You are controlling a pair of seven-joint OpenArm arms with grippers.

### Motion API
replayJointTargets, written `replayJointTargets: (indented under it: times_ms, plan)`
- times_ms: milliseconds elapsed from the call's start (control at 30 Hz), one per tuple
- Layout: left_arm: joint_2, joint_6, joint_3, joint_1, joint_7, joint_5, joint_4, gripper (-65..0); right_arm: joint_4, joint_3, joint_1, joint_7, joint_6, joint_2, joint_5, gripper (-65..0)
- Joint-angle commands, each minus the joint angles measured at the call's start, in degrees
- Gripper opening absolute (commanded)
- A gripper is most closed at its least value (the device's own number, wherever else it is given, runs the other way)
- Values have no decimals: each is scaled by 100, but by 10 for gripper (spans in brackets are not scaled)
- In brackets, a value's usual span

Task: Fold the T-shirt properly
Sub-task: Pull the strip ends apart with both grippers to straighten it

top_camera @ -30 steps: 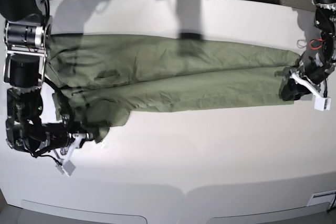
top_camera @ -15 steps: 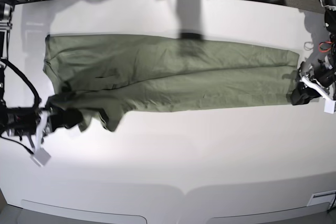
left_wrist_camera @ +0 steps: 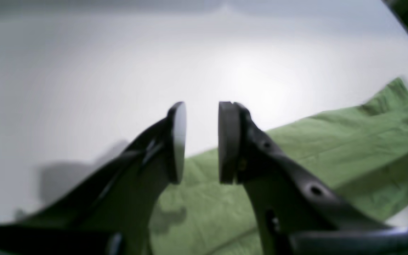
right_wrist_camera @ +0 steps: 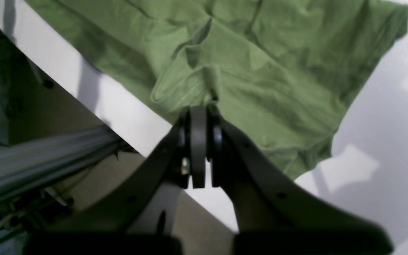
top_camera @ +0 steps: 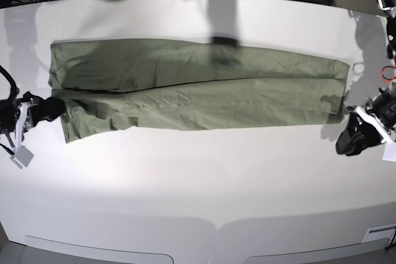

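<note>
Two arms sit at opposite ends of the T-shirt (top_camera: 198, 85), which lies on the table (top_camera: 198, 183) as a long band, axis running across the base view. R gripper (right_wrist_camera: 199, 106), at that view's left, is pinched shut on the cloth edge. L gripper (left_wrist_camera: 201, 141) is off the right end, fingers narrowly apart w/ nothing between; shirt lies just beyond them. Vs half a sec ago: near-left flap is pulled flat, L gripper has risen & moved toward the near edge.

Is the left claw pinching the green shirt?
No, the left gripper stands open with empty space between its pads, and the T-shirt lies beyond it.
</note>
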Motion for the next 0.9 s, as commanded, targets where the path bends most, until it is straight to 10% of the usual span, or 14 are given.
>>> replayJointTargets:
  times_ms: [0,433,633,867]
  plan:
    - [-107,-39,-33,-83,-125,-66,269,-495,66,66,35,34,6,208,147,-650]
    - [520,-37,-33,511,400,-68,621,-495,57,66,-612,34,6,269,147,-650]
    - [719,-39,-33,789,337,-61,621,-495,-79,66,-623,34,6,271,-1346,-650]
    - [719,-39,-33,809,378,-68,621,-495,-181,66,-625,34,6,271,-1436,-650]
